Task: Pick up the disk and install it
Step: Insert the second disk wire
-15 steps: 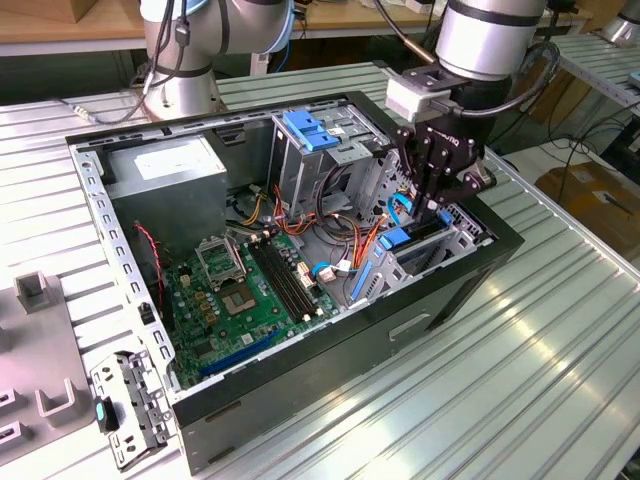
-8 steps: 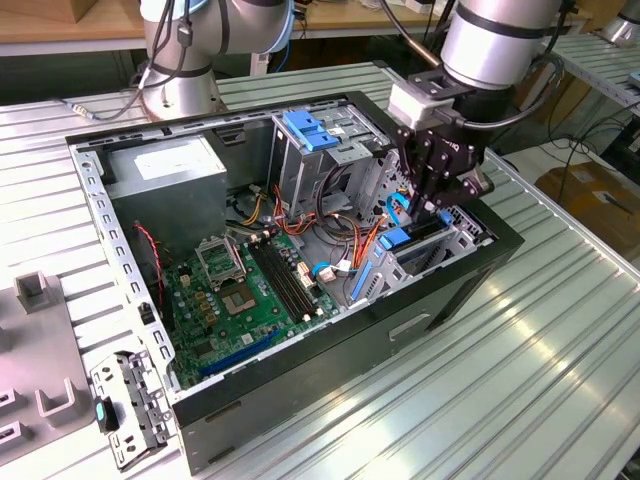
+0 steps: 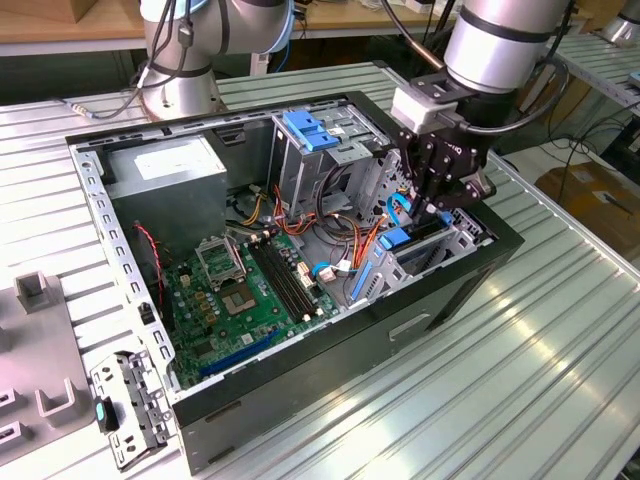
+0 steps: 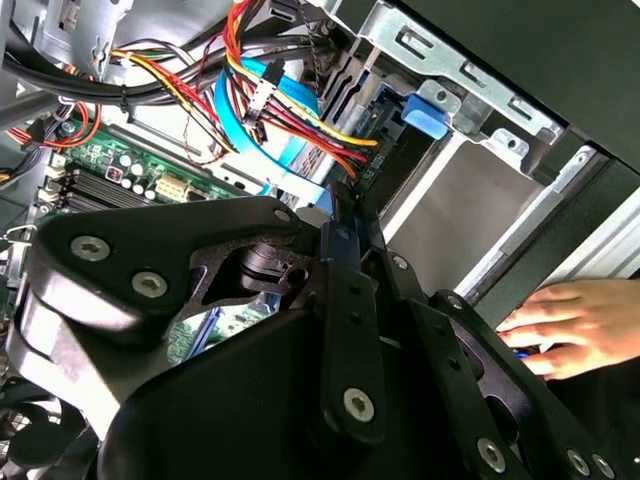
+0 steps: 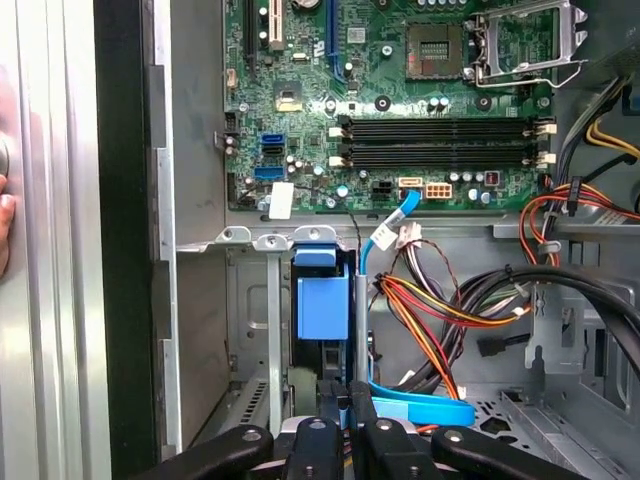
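The disk [image 3: 420, 232] stands on edge in the drive bay at the corner of the open computer case [image 3: 300, 390] on the exterior view's right, its blue rail end showing. My gripper [image 3: 442, 205] is directly above it, pointing down into the bay. In the first wrist view the disk [image 5: 360, 330] appears as a dark block with blue rail pieces on its end, and my gripper [image 5: 356, 415] is shut on its near edge. In the second wrist view my gripper [image 4: 340, 225] reaches in beside the bay's metal wall [image 4: 440, 215].
A grey power supply box [image 3: 165, 175], the green motherboard [image 3: 245, 290], a metal cage with a blue latch [image 3: 308, 130] and loose cables [image 3: 345, 225] fill the case. A person's hand [image 4: 575, 325] rests just outside the case wall. Grey fixtures [image 3: 40, 350] lie on the ribbed table.
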`<act>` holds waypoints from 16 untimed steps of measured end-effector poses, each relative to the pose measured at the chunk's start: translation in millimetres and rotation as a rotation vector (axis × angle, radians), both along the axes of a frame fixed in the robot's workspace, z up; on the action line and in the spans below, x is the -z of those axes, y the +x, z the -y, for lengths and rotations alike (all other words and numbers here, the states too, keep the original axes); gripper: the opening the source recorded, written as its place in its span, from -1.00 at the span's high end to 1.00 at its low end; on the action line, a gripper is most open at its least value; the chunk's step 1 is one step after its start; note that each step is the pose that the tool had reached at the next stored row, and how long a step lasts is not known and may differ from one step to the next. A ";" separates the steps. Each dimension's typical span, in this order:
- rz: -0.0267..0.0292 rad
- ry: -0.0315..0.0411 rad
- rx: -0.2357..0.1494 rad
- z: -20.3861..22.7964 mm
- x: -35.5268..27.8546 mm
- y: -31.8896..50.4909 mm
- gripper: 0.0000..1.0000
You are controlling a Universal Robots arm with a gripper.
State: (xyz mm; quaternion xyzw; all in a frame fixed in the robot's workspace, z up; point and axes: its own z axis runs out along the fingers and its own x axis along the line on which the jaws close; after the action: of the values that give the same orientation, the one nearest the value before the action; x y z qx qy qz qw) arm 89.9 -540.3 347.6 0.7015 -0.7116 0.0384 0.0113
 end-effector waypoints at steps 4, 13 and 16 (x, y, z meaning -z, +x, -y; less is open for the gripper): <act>0.0000 0.0025 0.000 0.2 1.0 0.2 0.68; -0.0001 0.0093 0.000 2.3 7.6 0.1 0.68; 0.0000 0.0110 0.000 2.3 7.8 0.1 0.68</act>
State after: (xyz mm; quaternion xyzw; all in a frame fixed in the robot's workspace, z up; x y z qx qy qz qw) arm 90.1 -542.6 339.8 0.7015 -0.7118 0.0345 0.0074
